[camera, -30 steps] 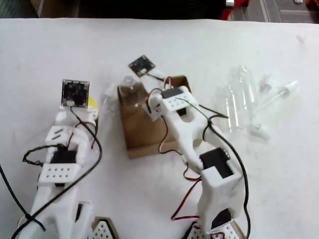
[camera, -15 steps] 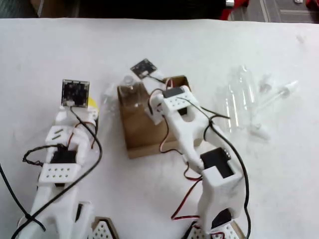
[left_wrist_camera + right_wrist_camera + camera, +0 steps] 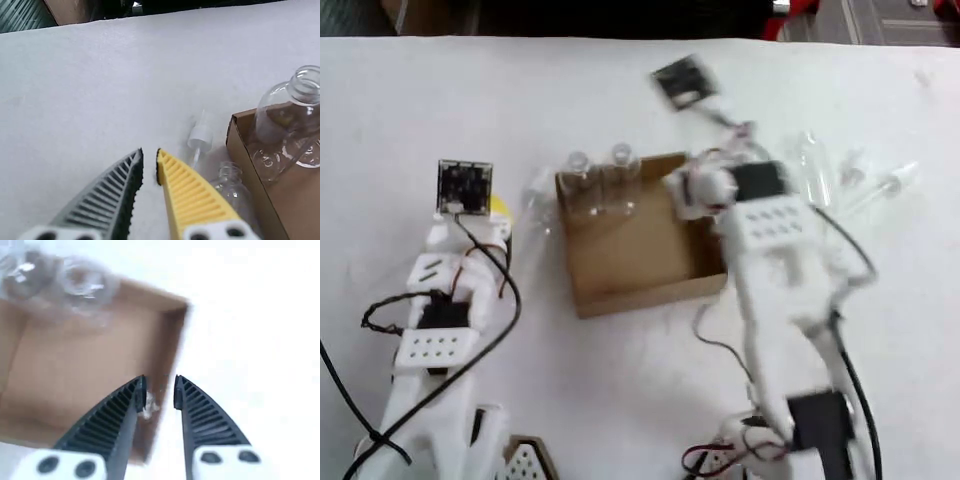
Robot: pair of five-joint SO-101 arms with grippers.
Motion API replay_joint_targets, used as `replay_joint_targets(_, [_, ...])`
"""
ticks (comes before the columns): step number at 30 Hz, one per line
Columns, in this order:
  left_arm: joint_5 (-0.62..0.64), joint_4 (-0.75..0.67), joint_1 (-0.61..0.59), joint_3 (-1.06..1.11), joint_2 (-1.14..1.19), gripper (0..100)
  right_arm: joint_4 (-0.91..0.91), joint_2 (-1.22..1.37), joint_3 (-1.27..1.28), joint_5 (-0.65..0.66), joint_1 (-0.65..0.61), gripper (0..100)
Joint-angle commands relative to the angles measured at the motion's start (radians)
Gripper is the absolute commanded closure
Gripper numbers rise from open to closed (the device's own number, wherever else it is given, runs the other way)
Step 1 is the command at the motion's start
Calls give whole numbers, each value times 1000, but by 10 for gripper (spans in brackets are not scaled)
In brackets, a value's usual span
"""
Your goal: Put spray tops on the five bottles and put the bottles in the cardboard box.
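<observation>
Hovering above the cardboard box [image 3: 75,365], the right gripper [image 3: 160,387] is holding its fingers slightly apart with nothing gripped (a small pale fleck by one tip is too blurred to name). One finger is hanging over the box floor and the other over the white table [image 3: 260,315], so the box's side wall, near a corner, is lying under the gap. At the far end of the box, well apart from those tips, one bottle [image 3: 578,183] and a second bottle [image 3: 618,178] are standing upright side by side, necks open and uncapped.

The left gripper [image 3: 149,160] is sitting low over the table on the other side of the box, its grey and yellow fingers nearly touching and holding nothing. Just beyond its tips a white spray top [image 3: 200,140] is lying on the table, between the gripper and the box. A fallen bottle [image 3: 231,186] is lying beside the yellow finger, close against the box's outer wall; whether it is touching the cardboard cannot be told.

The left wrist view is giving that close detail, while the high view is adding the ground past the right arm, where loose bottles [image 3: 798,195] and loose spray tops [image 3: 885,185] are lying on the table.
</observation>
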Motion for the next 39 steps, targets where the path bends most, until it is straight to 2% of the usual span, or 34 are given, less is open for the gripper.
replay_joint_targets(1, [-8, 0, -12, -12, -33, 950, 18, -145, -32, -2, 180, 915])
replay_joint_targets(7, [-8, 2, -12, -11, -33, 950, -58, -105, -29, 0, 426, 914])
replay_joint_targets(11, [-8, -5, -10, 3, -35, 950, -131, 15, -35, 3, 484, 914])
replay_joint_targets(15, [-8, -5, -10, 5, -36, 950, -147, 165, -104, 57, 460, 914])
replay_joint_targets(20, [-8, -6, -10, 3, -39, 950, -71, 407, -351, 55, 401, 906])
replay_joint_targets(26, [-9, -57, -15, 9, -35, 950, 56, 754, -726, 55, 294, 782])
replay_joint_targets(29, [-11, -60, -12, 9, -35, 950, 70, 903, -895, 55, 263, 766])
replay_joint_targets(39, [-8, -60, -12, 9, -38, 950, 203, 1276, -1369, 57, 278, 766])
